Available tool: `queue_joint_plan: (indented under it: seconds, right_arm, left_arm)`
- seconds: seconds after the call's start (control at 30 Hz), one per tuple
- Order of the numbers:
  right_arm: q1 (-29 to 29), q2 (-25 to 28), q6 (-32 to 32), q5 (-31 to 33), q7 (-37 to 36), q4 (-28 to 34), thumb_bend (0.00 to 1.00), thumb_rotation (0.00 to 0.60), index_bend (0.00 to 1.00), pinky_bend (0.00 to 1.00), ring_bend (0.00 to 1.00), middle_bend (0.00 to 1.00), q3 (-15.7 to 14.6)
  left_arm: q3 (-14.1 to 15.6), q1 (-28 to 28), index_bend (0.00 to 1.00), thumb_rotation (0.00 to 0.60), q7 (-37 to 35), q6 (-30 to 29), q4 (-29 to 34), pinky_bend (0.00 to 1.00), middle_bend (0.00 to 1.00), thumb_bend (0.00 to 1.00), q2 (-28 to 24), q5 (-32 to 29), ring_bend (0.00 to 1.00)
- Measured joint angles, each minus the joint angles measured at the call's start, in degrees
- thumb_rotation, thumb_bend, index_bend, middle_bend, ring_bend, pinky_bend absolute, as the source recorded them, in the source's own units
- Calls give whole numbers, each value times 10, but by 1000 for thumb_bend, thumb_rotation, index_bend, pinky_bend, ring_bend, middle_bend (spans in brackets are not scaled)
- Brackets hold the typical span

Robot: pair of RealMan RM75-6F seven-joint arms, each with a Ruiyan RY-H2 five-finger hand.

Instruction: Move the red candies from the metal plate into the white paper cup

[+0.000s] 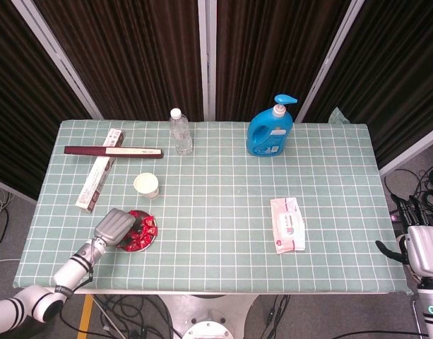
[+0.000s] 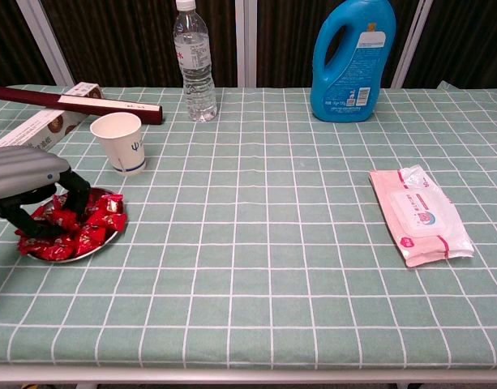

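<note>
A: Where are the candies (image 2: 74,231)?
B: On the plate (image 2: 110,240), just before the cup (image 2: 122,143); left hand (image 2: 29,182) over them, fingers (image 2: 74,194) down among them.
A: Holding one?
B: Can't tell. Right hand (image 1: 421,248) idles off the table edge, grip unclear.

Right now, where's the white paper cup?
Near the table's left side in both views: the white paper cup stands upright just behind the metal plate of red candies, in front of the long boxes.

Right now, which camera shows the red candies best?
The chest view: the red candies fill the metal plate close up, under the left hand's fingers. The head view shows them small, half hidden by that hand.
</note>
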State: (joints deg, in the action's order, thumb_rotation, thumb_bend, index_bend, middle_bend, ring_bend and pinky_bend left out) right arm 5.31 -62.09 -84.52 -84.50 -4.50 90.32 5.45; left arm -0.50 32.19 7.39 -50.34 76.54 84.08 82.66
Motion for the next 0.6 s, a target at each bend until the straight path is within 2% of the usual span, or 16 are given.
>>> queue_joint_plan:
  seconds: [0.27,0.47,0.6]
  right_arm:
    - [-1,2,-2,-2,-6,-3,91,600,15,244,0,137,0]
    - [-1,2,-2,-2,-9,-5,90,600,15,244,0,138,1]
    - [-2,2,-4,-1,-10,-4,90,600,15,246,0,137,1]
  left_arm:
    - [-13,10,633,600,-23,-17,19,1000,701,381,-22,4,910]
    - [-53,40,633,600,-32,-19,40,1000,703,380,-41,-4,910]
    - [-81,71,632,600,-48,4,37,1000,703,380,-39,-24,911]
